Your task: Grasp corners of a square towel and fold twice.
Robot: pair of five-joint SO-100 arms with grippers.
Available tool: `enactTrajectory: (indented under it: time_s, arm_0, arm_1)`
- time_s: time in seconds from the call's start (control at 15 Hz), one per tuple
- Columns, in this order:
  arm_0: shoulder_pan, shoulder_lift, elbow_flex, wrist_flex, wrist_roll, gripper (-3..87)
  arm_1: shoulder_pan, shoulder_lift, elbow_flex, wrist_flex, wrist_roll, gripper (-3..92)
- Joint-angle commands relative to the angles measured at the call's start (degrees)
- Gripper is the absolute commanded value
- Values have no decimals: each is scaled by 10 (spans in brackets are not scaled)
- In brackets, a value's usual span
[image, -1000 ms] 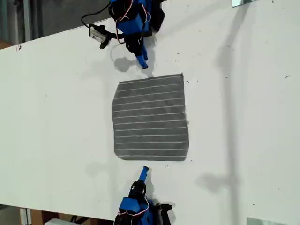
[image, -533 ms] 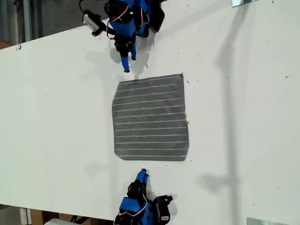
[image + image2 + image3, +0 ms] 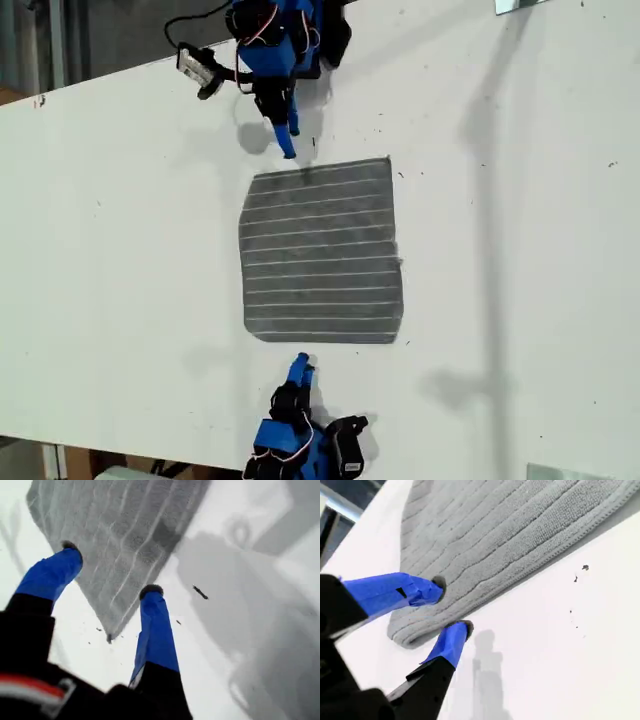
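Swinging toward the exterior view's right since half a second ago, my first gripper (image 3: 111,569) now hangs spread above a towel (image 3: 320,250) corner (image 3: 110,635). My second gripper (image 3: 452,604), also spread, straddles the towel's edge beside another corner (image 3: 402,635). Flat on the worktop (image 3: 120,250), the towel lies between both arms.

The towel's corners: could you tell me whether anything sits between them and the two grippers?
Nothing visible does. My first gripper and my second gripper are each open over a corner of the towel, with only bare table around.
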Motion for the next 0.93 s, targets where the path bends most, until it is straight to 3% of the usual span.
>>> enactTrajectory:
  time_s: [0.0,0.13,0.27,0.47,0.67,0.8,0.87]
  arm_0:
    - [-35,-101,-45,22,33,130]
    - [-63,-287,-94,-17,71,134]
    - [-91,-308,-98,-29,94,137]
    - [-98,-278,-87,-23,97,133]
    - [-96,-275,-83,-24,95,130]
    - [-95,-272,-83,-24,96,128]
    - [-91,-271,-82,-24,94,128]
  arm_1:
    - [-62,-490,-294,-49,-33,340]
    - [-138,-828,-484,-5,-20,374]
    - [-217,-958,-568,9,22,383]
    - [-287,-1014,-597,44,84,388]
    - [-301,-997,-593,89,105,394]
    - [-304,-1014,-596,49,99,379]
    - [-312,-1044,-603,15,98,328]
